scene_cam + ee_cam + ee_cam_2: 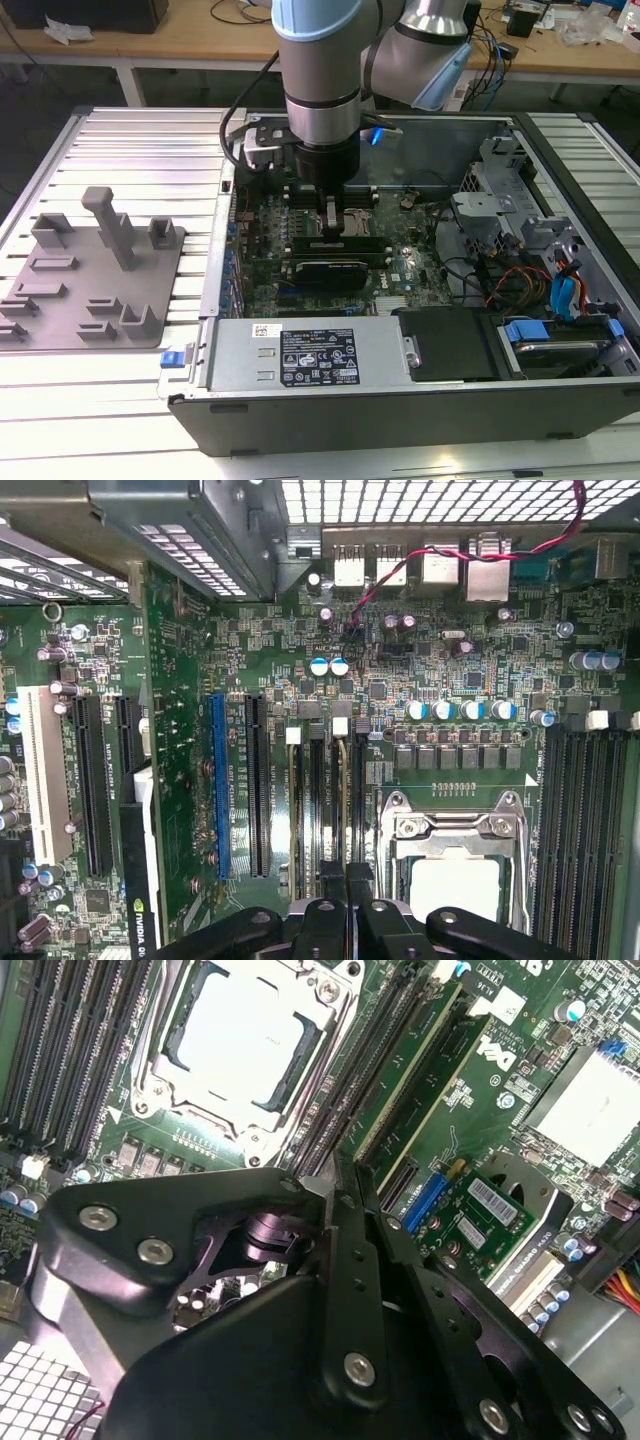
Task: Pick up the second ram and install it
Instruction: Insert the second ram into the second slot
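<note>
Gripper: front and centre in the second wrist view, the black gripper (338,1188) hangs low over the motherboard (500,1070). Its linkage and screws take up the near half of the shot.
Jaws: shut, the two fingertips (352,1182) drawn together to a narrow point with no gap showing between them. I cannot tell whether anything thin is pinched there.
Second ram: the second ram (415,1070) is the green stick standing on edge in the bank of long black slots (350,1080) just beside the processor socket (240,1035). Its near end runs right up to the fingertips. Touching or just clear, I cannot tell.
First wrist view: same story from the other camera. The gripper (337,880) sits right over that slot bank, with a pale-edged stick (345,800) leading away from the tips and the socket (455,880) alongside. A blue expansion slot (217,780) lies further off on the board.
Exterior view: the arm (318,90) reaches straight down into the open computer case (400,405), and the gripper (333,212) is down near the middle of the board.
Fixture: the grey plastic fixture (90,270) lies on the ribbed table (130,140) to the exterior view's left, well apart from the gripper.
Case front: the grey power supply (310,355) runs along the near wall of the case.
</note>
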Controlling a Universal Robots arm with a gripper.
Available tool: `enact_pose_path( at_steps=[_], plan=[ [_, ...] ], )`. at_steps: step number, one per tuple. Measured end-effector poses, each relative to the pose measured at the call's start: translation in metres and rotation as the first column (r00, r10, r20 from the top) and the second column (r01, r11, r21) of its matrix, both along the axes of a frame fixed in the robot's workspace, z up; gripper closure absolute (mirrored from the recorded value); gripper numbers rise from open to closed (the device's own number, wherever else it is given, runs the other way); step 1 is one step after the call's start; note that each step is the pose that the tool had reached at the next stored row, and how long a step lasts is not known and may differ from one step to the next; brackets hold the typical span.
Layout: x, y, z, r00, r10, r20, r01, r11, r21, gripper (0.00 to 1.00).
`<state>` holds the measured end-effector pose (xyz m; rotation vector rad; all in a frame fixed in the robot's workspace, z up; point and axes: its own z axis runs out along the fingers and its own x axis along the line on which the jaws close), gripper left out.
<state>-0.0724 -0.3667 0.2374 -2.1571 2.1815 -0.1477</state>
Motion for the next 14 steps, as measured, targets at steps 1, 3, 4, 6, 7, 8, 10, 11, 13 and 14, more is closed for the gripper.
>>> enact_pose_path(
  at_steps=[1, 3, 4, 6, 7, 8, 10, 11, 13, 14],
  plan=[
    [0.0001, 0.0, 0.0, 1.0, 0.0, 0.0, 0.0, 1.0, 0.0, 0.91],
    [0.0002, 0.0, 0.0, 1.0, 0.0, -0.0001, 0.0, 1.0, -0.0001, 0.91],
    [0.0002, 0.0, 0.0, 1.0, 0.0, -0.0001, 0.0, 1.0, -0.0001, 0.91],
    [0.0002, 0.0, 0.0, 1.0, 0.002, -0.0001, -0.002, 1.0, -0.0001, 0.91],
    [0.0002, 0.0, 0.0, 1.0, 0.002, 0.0, -0.002, 1.0, -0.0001, 0.91],
    [0.0002, 0.0, -0.0003, 1.0, 0.002, 0.0, -0.002, 1.0, -0.0002, 0.91],
    [0.0002, 0.0, -0.0011, 1.0, 0.002, 0.0006, -0.002, 1.0, 0.0001, 0.91],
    [0.0002, 0.0, -0.0011, 1.0, 0.002, 0.0005, -0.002, 1.0, -0.0001, 0.91],
    [0.0002, 0.0, -0.0011, 1.0, 0.002, 0.0004, -0.002, 1.0, -0.0003, 0.91],
    [0.0002, 0.0, -0.0012, 1.0, 0.002, 0.0006, -0.002, 1.0, -0.0001, 0.91]
  ],
)
